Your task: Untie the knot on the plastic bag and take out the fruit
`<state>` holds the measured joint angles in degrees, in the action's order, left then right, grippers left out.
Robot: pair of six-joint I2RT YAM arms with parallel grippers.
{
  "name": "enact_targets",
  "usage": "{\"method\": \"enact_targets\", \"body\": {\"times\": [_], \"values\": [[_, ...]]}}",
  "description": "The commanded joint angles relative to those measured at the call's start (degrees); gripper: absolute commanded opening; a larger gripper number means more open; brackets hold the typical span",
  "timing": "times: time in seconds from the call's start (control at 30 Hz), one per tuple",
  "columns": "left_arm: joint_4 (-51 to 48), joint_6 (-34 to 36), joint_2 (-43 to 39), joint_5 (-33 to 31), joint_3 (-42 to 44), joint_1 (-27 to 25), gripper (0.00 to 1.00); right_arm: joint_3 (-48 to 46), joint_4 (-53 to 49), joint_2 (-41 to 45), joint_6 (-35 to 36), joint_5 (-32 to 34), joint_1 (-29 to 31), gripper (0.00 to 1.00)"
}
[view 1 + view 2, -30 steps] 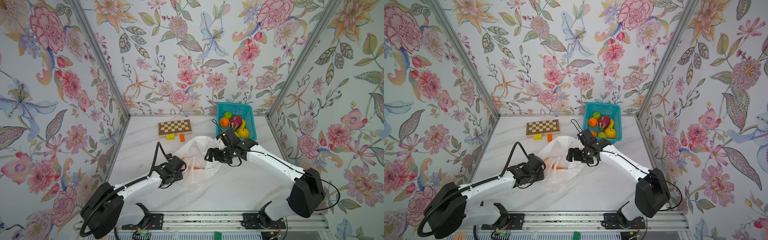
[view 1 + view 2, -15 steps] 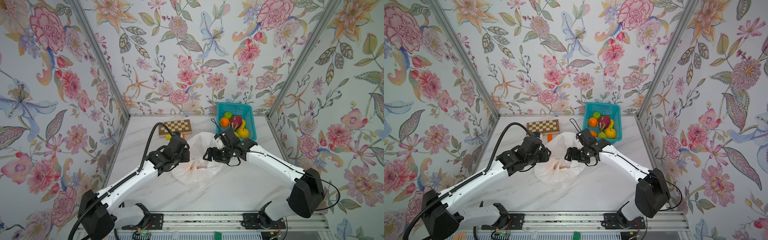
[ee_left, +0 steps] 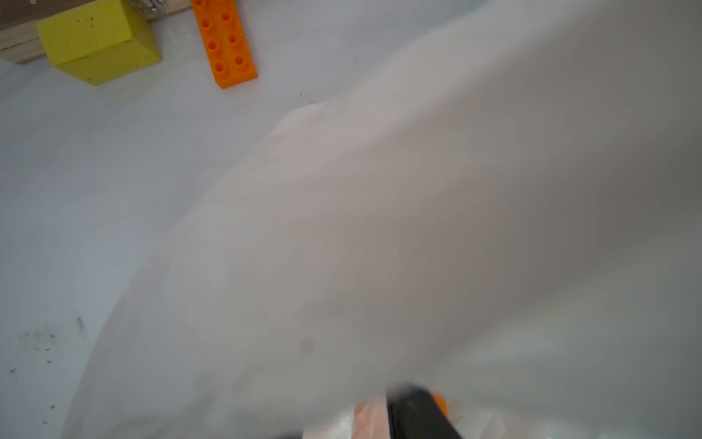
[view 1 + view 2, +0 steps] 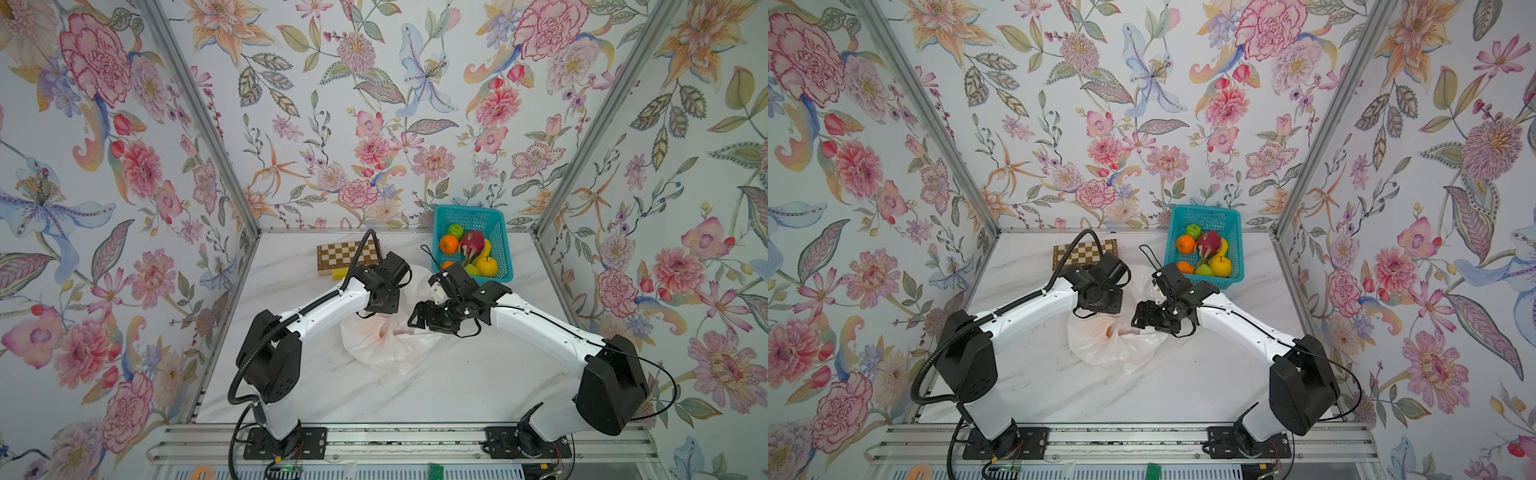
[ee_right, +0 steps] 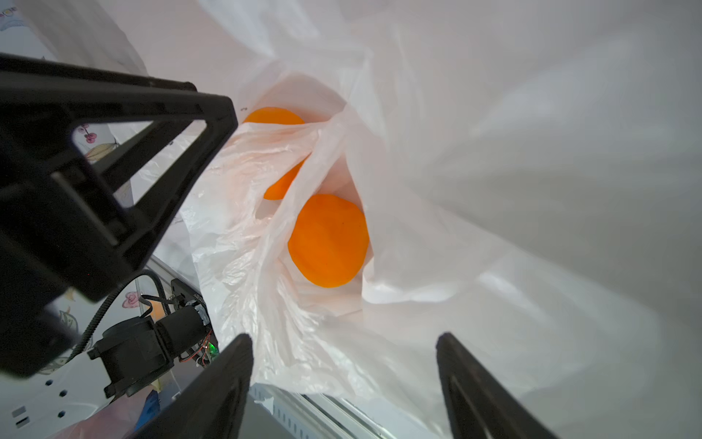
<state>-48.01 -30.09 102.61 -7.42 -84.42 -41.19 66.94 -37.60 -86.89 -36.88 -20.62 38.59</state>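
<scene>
Top views, left tool [image 4: 380,307]: it has swung from the near-left side of the thin translucent white plastic bag [image 4: 386,345], which lies mid-way on the white marbled counter [image 4: 457,386], to above it. I cannot tell its grip.
Left wrist, bag: film blankets my lens.
Right wrist, right tool [image 5: 343,338]: spread but narrowing, facing two round orange fruit [image 5: 328,241] inside the bag's open mouth. I judge the knot undone, with picking next.

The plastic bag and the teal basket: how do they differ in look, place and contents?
The plastic bag is soft, crumpled, translucent white; the teal basket is rigid mesh. The bag lies mid-table; the basket stands by the back wall. The bag shows only oranges; the basket mixed fruit. Both hold fruit.
</scene>
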Motion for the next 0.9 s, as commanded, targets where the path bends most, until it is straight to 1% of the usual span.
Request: {"method": "enact_targets", "body": {"times": [0.0, 0.13, 0.27, 0.37, 0.5, 0.6, 0.63, 0.77, 0.87], "values": [[-6.0, -2.36, 0.32, -6.57, 0.16, 1.19, 0.4, -0.51, -2.84, -1.57, 1.22, -0.5, 1.11, 0.77], [-5.16, -4.24, -0.14, -3.34, 3.16, 1.68, 0.42, -0.14, -3.48, -1.97, 2.01, -0.51, 1.61, 0.78], [-2.25, -6.24, -1.24, 3.98, 7.86, 1.69, 0.49, 0.07, -3.79, -2.26, 2.18, -0.38, 1.65, 0.79], [-0.28, -8.23, -2.41, 6.05, 11.55, 1.7, 0.54, 0.17, -3.88, -2.4, 2.22, -0.3, 1.66, 0.8], [2.58, -8.68, -4.01, 7.66, 15.69, 1.79, 0.68, 0.23, -4.05, -2.58, 2.33, -0.3, 1.65, 0.81], [4.16, -8.09, -4.08, 9.23, 17.94, 1.75, 0.82, 0.31, -4.12, -2.75, 2.19, -0.3, 1.6, 0.81], [4.79, -8.11, -4.04, 9.97, 18.61, 1.77, 0.84, 0.44, -4.22, -2.85, 2.21, -0.3, 1.67, 0.81], [8.06, -8.09, -4.15, 10.49, 21.23, 1.75, 0.86, 0.55, -4.32, -2.99, 2.12, -0.05, 1.72, 0.81], [11.2, -8.1, -3.5, 12.0, 22.66, 1.97, 0.85, 0.72, -4.4, -3.02, 1.99, 0.14, 1.88, 0.81]]}}
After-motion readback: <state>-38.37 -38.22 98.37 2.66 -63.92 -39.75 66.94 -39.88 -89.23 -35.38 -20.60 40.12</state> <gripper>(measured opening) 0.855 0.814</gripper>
